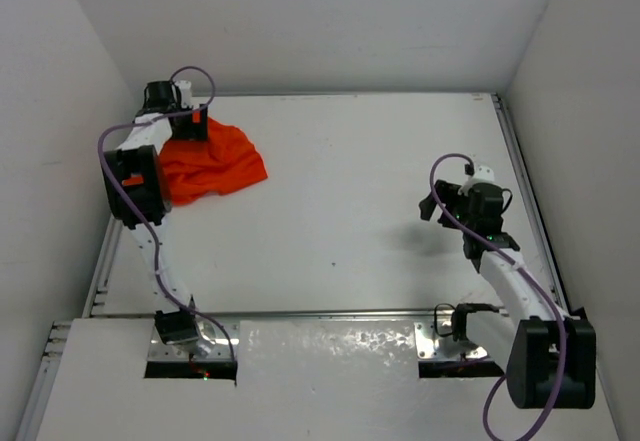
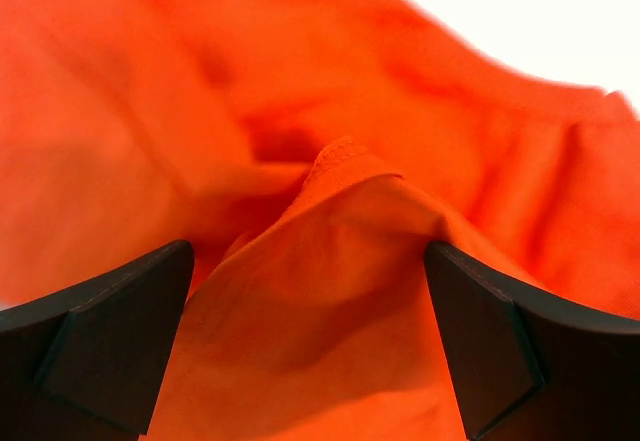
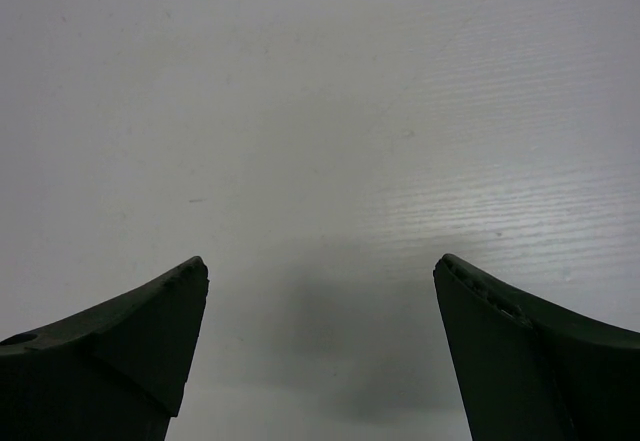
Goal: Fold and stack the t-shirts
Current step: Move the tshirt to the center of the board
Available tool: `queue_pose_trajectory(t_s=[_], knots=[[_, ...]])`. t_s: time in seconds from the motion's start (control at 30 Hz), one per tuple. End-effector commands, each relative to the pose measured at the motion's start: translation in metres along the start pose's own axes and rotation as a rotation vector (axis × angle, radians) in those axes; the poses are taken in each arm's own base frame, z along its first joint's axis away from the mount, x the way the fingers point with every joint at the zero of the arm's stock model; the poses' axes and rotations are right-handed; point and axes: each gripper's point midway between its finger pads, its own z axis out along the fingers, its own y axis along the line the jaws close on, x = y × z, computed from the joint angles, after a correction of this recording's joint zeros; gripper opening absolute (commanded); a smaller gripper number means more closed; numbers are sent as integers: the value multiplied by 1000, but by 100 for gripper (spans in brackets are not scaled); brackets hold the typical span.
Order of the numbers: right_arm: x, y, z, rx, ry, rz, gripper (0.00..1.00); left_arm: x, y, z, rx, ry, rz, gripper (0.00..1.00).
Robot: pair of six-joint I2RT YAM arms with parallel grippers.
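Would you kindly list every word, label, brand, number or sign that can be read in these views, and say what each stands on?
No text can be read in any view.
t-shirt: plain orange-red, no print or tag showing.
table: bare white, no markings.
left arm: small orange patches, too small to tell whether they carry text.
right arm: no legible label.

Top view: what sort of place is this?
Probably a robot lab test cell: a left arm and right arm bolted to a white table, plain white walls boxing it in, and one crumpled orange t-shirt.
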Motion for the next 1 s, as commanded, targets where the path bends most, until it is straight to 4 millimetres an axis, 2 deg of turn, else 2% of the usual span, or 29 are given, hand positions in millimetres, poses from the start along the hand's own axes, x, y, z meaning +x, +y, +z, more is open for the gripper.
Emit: queue_pose_trajectory(t_s=[0.0,0.03,0.07,0.1,0.13,0.17,0.2,0.23,0.27,0.3,0.33,0.37,0.4,0.43,0.47,0.5,0.53,0.57,0.6,0.63,0.7,0.73,0.77,0.83,0.9,0.93,0.97], knots=[[-23,13,3,-29,-41,-39,92,-21,-34,8,88,-24,15,98],[-27,15,3,-30,-45,-41,92,-15,-40,9,108,-4,25,94],[-27,14,3,-22,-41,-41,92,-8,-45,9,123,12,44,81],[-29,12,3,-5,-43,-39,92,10,-53,12,145,50,54,67],[-35,12,2,0,-53,-39,91,10,-56,5,162,39,63,49],[-34,11,1,9,-44,-40,91,26,-58,6,170,66,82,7],[-36,10,0,17,-43,-45,90,32,-60,4,167,81,96,0],[-42,11,-1,15,-50,-49,90,30,-60,-5,163,70,142,0],[-44,12,-2,16,-49,-50,89,49,-67,-11,183,113,169,0],[-39,12,-4,17,-26,-50,86,37,-87,-34,238,68,225,0],[-45,15,-6,9,-34,-51,85,39,-99,-47,280,50,307,0],[-44,16,-8,7,-23,-49,84,67,-129,-61,352,85,377,0],[-46,17,-10,2,-25,-43,83,53,-144,-96,380,6,454,0],[-48,20,-12,-6,-29,-40,83,59,-170,-116,470,-27,562,0],[-52,21,-17,-11,-40,-36,83,93,-201,-138,572,19,628,0],[-54,23,-19,-16,-48,-29,83,86,-217,-175,629,-55,681,0],[-57,27,-21,-35,-54,-29,83,102,-236,-198,738,-57,710,0],[-59,30,-23,-48,-60,-27,83,119,-253,-216,803,-51,740,0],[-59,32,-23,-57,-56,-23,83,120,-261,-237,850,-82,747,0],[-58,37,-25,-82,-46,-22,83,133,-264,-249,886,-33,727,0],[-52,41,-21,-102,-11,-5,82,140,-266,-259,904,-14,704,0],[-48,43,-19,-119,7,7,82,148,-265,-258,898,2,686,0],[-37,52,-13,-144,53,19,82,147,-261,-257,868,-7,690,0],[-28,63,-6,-173,98,14,82,146,-258,-250,824,-11,665,0],[-14,84,6,-196,184,-35,81,139,-254,-243,770,-21,635,0],[-3,91,9,-200,237,-63,80,128,-257,-239,743,-50,582,0],[7,107,10,-241,285,-102,79,123,-256,-235,726,-60,558,0]])
